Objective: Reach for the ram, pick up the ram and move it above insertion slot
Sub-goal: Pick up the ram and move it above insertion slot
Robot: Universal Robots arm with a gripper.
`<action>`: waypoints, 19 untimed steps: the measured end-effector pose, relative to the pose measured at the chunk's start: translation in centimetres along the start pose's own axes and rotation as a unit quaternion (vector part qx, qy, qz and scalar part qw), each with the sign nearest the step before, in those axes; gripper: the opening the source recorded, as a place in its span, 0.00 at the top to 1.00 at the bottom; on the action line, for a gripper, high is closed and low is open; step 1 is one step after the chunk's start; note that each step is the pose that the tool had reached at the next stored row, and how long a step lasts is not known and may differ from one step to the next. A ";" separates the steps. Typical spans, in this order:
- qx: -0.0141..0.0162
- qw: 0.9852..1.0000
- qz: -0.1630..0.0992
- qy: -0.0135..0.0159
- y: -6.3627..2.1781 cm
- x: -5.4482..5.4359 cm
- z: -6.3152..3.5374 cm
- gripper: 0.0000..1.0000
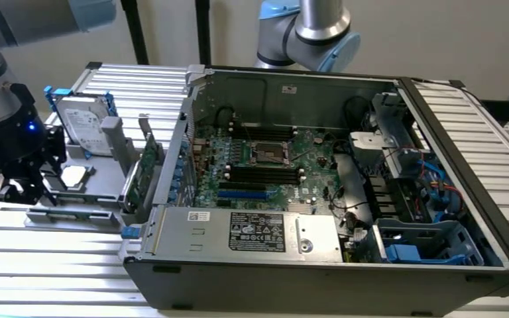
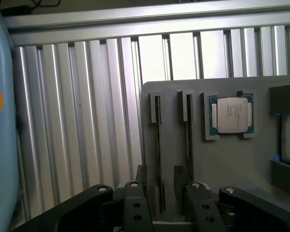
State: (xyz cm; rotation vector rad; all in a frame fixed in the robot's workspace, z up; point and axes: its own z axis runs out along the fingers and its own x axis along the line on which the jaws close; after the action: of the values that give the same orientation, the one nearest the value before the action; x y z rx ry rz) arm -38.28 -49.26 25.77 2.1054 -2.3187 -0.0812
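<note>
Hand (image 2: 161, 192) open, black fingers (image 2: 141, 181) flanking thin ram (image 2: 158, 145) | edge-up in grey slotted holder (image 2: 232, 164)

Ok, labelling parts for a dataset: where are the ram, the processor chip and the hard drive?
ram (image 2: 157, 140): wrist view, upper edge of the stick.
processor chip (image 2: 230, 115): wrist view, middle of silver lid.
hard drive (image 1: 85, 129): exterior view, labelled face.
</note>
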 end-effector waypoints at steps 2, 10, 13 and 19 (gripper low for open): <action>0.000 1.000 -0.003 0.000 -0.02 0.0 0.28 0.64; 0.000 1.000 -0.014 0.001 -0.09 0.0 1.33 0.64; 0.000 1.000 -0.018 0.001 -0.11 0.0 1.70 0.64; -0.001 1.000 -0.026 0.001 -0.16 0.1 2.51 0.64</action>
State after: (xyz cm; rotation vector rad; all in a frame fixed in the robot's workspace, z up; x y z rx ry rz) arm -38.23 -49.26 23.25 2.1645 -2.2628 -0.0816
